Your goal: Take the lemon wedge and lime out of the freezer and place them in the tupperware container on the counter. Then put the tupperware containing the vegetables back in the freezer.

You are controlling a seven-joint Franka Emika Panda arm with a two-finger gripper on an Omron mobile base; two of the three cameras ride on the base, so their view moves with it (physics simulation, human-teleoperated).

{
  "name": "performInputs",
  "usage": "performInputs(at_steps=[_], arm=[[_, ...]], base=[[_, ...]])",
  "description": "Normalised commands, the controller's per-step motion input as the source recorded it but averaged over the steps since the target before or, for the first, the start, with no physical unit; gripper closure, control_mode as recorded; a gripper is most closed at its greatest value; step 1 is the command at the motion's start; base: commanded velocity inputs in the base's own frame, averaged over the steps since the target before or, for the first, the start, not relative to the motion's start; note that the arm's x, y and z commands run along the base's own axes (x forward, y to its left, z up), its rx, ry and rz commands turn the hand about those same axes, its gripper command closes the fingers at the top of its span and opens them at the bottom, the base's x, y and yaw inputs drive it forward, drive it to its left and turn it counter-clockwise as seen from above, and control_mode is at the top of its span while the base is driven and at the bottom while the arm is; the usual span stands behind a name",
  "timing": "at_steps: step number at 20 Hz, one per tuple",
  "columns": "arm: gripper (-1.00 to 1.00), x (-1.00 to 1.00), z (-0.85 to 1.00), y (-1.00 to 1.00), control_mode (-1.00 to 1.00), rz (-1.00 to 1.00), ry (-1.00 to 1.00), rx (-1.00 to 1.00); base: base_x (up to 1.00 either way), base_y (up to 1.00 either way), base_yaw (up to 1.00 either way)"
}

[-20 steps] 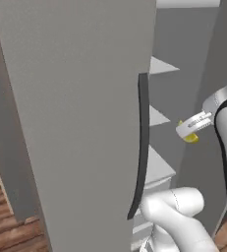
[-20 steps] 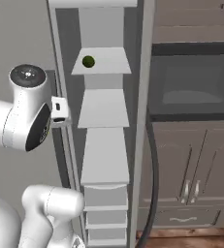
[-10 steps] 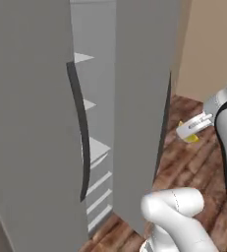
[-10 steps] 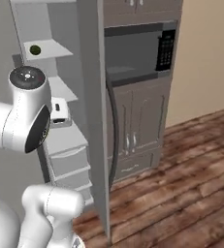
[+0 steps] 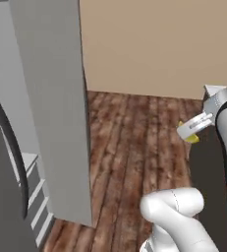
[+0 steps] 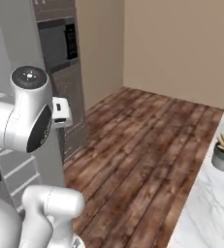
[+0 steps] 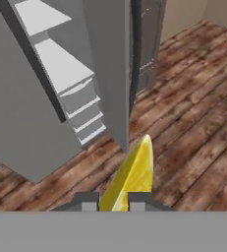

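The gripper (image 7: 113, 202) pinched the lemon wedge (image 7: 131, 177) above the wood floor (image 7: 193, 123), beside the open freezer (image 7: 61, 74).

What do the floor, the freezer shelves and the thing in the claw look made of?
Floor: wood planks, brown grain, matte. Freezer shelves: pale grey, smooth, probably plastic. Lemon wedge in the claw: glossy yellow fruit, rind or flesh unclear.

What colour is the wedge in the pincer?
Bright yellow; the lemon wedge shows best in the hand view.
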Motion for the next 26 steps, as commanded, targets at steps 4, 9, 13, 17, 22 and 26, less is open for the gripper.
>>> performInputs(at_steps=[4, 9, 13, 17, 22, 26], arm=[[1.00, 0.00, 0.00, 0.00, 1.00, 0.00, 0.00, 0.00], [1.00, 0.00, 0.00, 0.00, 1.00, 0.00, 0.00, 0.00], [1.00, 0.00, 0.00, 0.00, 1.00, 0.00, 0.00, 0.00], [1.00, 0.00, 0.00, 0.00, 1.00, 0.00, 0.00, 0.00], [1.00, 0.00, 0.00, 0.00, 1.00, 0.00, 0.00, 0.00], [1.00, 0.00, 0.00, 0.00, 1.00, 0.00, 0.00, 0.00]], base=[[-0.91, 0.00, -0.77], [-1.00, 0.00, -0.73], [-0.98, 0.00, -0.66], [-0.99, 0.00, -0.53], [0.56, -0.32, -0.21], [1.00, -0.66, -0.17]])
